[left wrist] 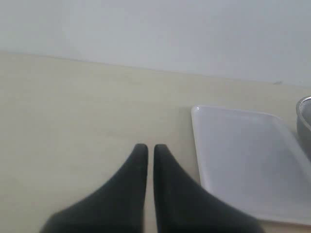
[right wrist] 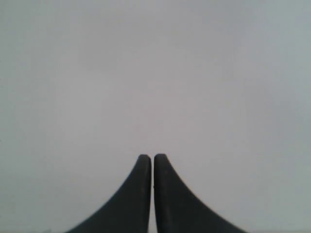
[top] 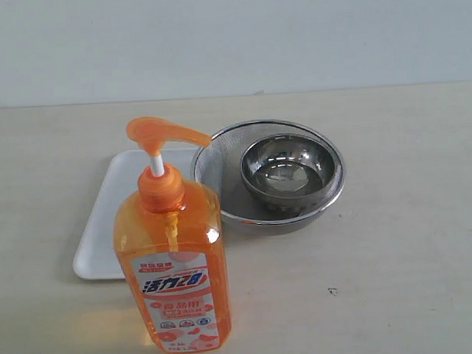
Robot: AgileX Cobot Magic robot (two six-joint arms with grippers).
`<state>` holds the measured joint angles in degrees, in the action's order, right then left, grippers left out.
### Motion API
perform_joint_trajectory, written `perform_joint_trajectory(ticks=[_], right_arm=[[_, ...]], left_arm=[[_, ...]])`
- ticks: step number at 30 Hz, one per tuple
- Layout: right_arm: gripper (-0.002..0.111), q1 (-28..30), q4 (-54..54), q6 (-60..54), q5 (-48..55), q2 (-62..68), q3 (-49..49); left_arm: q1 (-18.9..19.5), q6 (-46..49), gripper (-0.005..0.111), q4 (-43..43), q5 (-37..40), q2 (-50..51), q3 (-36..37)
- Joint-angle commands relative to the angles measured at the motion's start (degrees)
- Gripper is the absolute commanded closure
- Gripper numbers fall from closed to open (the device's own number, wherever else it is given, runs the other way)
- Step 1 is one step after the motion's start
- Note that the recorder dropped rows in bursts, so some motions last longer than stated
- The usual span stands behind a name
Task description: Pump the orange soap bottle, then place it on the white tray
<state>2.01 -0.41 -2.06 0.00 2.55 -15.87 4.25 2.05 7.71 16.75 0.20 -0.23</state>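
Left side: the left gripper is showing only in its own wrist view. Its two dark fingers are pressing nearly together, with only a thin slit between them and nothing in it. It is hanging over bare table, with the white tray close beside it. Neither arm is appearing in the exterior view.

Left of centre, exterior view: the white tray is lying flat on the beige table. Nothing is resting on the visible part of its floor.

Centre: the orange soap bottle is standing upright on the table, in front of the tray and off it, hiding part of the tray's near edge. It is not touching the rim. Its pump head is sitting raised on the white stem, nozzle pointing right toward the strainer. The printed label is facing the camera.

Right of centre: a round metal mesh strainer is sitting at the tray's right edge, its rim overlapping that edge in this view. A steel bowl is resting inside it.

Right side: the right gripper is showing only in its wrist view, fingers closed together on nothing, facing a plain pale surface.
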Motion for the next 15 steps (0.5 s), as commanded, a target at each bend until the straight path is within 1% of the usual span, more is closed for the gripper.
perform_joint_trajectory(ticks=[1, 4, 15], right_arm=[[0.108, 0.20, -0.14, -0.68, 11.10, 5.93, -6.94], [0.108, 0.20, -0.14, -1.50, 14.16, 9.76, -9.49], [0.108, 0.20, -0.14, -1.50, 13.21, 10.78, -9.73]], left_arm=[[-0.28, -0.25, 0.102, 0.43, -0.04, -0.20, 0.23], [-0.28, -0.25, 0.102, 0.43, -0.04, -0.20, 0.23], [-0.28, -0.25, 0.102, 0.43, -0.04, -0.20, 0.23]])
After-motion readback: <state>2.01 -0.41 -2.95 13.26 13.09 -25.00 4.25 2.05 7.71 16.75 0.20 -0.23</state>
